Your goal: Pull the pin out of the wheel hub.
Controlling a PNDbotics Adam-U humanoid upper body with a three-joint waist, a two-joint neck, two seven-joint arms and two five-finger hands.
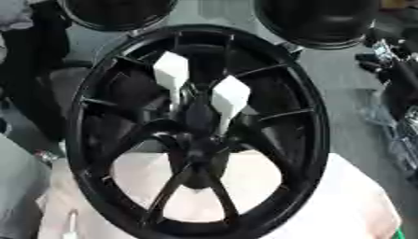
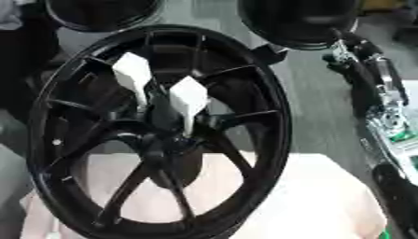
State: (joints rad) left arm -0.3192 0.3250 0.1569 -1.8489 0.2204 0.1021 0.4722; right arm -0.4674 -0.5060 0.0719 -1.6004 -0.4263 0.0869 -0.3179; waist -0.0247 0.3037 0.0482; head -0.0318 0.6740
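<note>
**Wheel upright on the bench, one hand in sight**

Grey floor stretches behind your work, with two dark round wheels [image 1: 320,21] at the far edge. Nearer you, a pale bench [image 1: 343,205] carries the black wheel [image 1: 196,130], which stands nearly upright and tilts a little away from you. Its spokes meet at the wheel hub [image 1: 194,144], close to the middle of both views. Two white cube-headed pieces [image 2: 188,99] sit side by side just above the hub, between the upper spokes. You cannot tell the pin apart from the dark hub. A black and silver arm [image 2: 377,88] runs down the right edge; its fingers are visible.
</note>
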